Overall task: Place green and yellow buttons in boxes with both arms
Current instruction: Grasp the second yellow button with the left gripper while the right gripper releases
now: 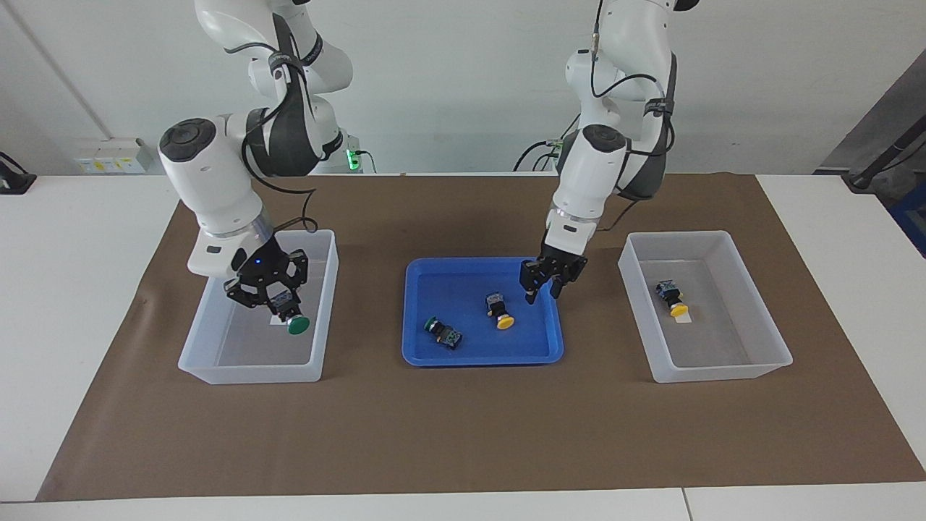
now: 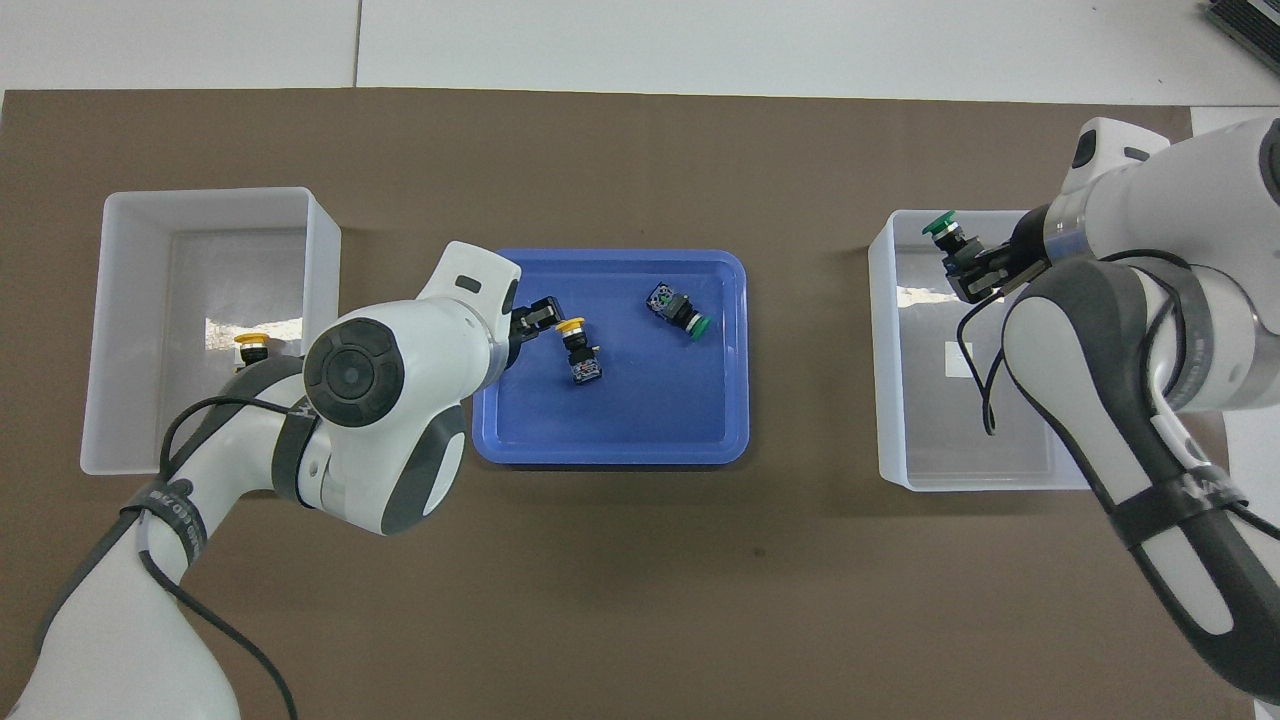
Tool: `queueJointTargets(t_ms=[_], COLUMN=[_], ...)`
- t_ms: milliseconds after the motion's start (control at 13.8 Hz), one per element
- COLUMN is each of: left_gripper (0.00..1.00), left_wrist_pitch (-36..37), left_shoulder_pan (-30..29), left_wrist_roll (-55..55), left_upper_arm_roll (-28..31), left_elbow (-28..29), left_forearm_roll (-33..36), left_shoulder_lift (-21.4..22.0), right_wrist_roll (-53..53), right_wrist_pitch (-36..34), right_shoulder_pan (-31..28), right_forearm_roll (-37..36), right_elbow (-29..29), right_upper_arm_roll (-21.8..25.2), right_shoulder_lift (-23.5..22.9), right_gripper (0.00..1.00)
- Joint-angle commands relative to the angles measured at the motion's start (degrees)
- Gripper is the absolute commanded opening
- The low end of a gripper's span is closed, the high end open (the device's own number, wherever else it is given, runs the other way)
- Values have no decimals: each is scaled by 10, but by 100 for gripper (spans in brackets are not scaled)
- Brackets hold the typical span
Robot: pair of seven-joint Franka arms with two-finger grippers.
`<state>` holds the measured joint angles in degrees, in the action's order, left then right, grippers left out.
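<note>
My right gripper (image 1: 286, 312) is shut on a green button (image 1: 298, 325) and holds it over the box (image 1: 249, 373) at the right arm's end, higher than its walls; it also shows in the overhead view (image 2: 965, 265). My left gripper (image 1: 542, 293) is open over the blue tray (image 1: 477, 358), just beside a yellow button (image 1: 500, 311) that lies in the tray. A second green button (image 1: 441, 331) lies in the tray too. The other yellow button (image 1: 673, 298) lies in the box (image 1: 723, 373) at the left arm's end.
The tray stands mid-table between the two boxes on a brown mat (image 1: 463, 434). White table surface surrounds the mat. A small white label (image 2: 958, 358) lies on the floor of the right arm's box.
</note>
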<state>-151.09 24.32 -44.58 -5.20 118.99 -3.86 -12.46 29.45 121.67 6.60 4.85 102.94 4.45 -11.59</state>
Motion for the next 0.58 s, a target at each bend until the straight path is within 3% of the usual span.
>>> queueJointTargets(t_ms=[0, 363, 508], left_gripper=[63, 63, 54], left_wrist_pitch=[-45, -83, -91], left_shoulder_pan=[30, 56, 63], left_wrist_roll=[-16, -39, -39], left_upper_arm_roll=[10, 10, 10], left_elbow=[-2, -2, -2], left_forearm_roll=[-9, -9, -9], left_shoulder_lift=[-41, -63, -73], right_wrist_roll=[8, 10, 9], right_wrist_pitch=[36, 49, 58], right_shoulder_pan=[-7, -20, -22], right_forearm_roll=[1, 0, 0], right_elbow=[31, 42, 55], right_upper_arm_roll=[-8, -8, -8], right_shoulder_lift=[1, -5, -1], right_gripper=[0, 0, 0])
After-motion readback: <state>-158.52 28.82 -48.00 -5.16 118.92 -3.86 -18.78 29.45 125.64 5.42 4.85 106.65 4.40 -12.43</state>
